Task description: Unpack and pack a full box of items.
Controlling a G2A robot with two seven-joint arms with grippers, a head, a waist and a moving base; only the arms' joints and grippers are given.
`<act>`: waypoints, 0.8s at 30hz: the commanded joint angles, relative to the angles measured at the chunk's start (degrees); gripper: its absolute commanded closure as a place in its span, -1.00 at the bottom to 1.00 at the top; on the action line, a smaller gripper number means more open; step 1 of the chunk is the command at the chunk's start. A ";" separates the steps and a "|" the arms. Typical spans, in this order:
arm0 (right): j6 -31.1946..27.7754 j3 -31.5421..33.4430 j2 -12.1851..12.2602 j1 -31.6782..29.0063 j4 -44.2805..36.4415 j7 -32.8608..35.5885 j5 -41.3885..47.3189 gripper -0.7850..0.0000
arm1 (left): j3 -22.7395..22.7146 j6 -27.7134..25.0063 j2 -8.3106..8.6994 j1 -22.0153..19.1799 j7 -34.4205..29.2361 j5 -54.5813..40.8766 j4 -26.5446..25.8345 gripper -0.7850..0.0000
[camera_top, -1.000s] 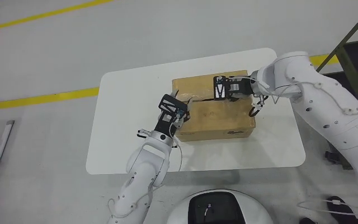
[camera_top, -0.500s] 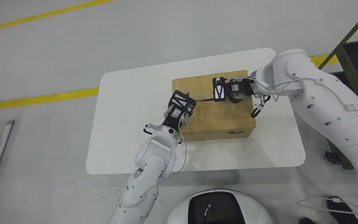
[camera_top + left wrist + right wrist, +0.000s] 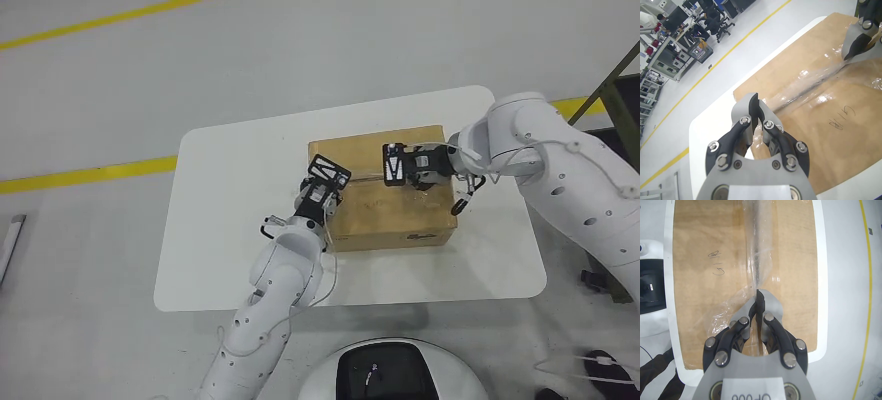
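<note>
Cardboard box sits on the white table, toward the side where the right arm comes in. Its long axis runs across the table from one arm to the other, slightly skewed to the table edge. The top flaps are closed, so whatever is inside is hidden. The centre seam follows the long axis and lies under clear tape, wrinkled and partly lifted. A pen scribble marks the flap nearer the robot.

The left gripper is at the end of the seam nearest the middle of the table, right at the box's edge, with its fingers drawn together at the tips. Crumpled film lies against them, but it is hard to tell whether any is caught between them. In the top view this gripper covers that end of the seam.

The right gripper rests on the seam farther along — about midway over the lid — with its fingers also pressed together. Loose tape bunches beside it; a pinch on the film cannot be made out.
</note>
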 commanded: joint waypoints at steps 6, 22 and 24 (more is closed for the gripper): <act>0.10 -0.35 0.03 0.15 0.13 -0.47 0.13 0.73 | 1.11 -0.63 -0.67 -1.48 -2.53 0.17 3.33 1.00; 0.23 4.94 2.49 -1.28 -2.86 0.91 2.31 -1.00 | 0.46 -1.52 -1.40 -1.39 -5.28 1.04 3.23 1.00; 0.31 6.20 3.09 -2.03 -3.26 0.80 3.08 -1.00 | 0.41 -1.79 -1.48 -1.36 -5.26 1.16 3.32 1.00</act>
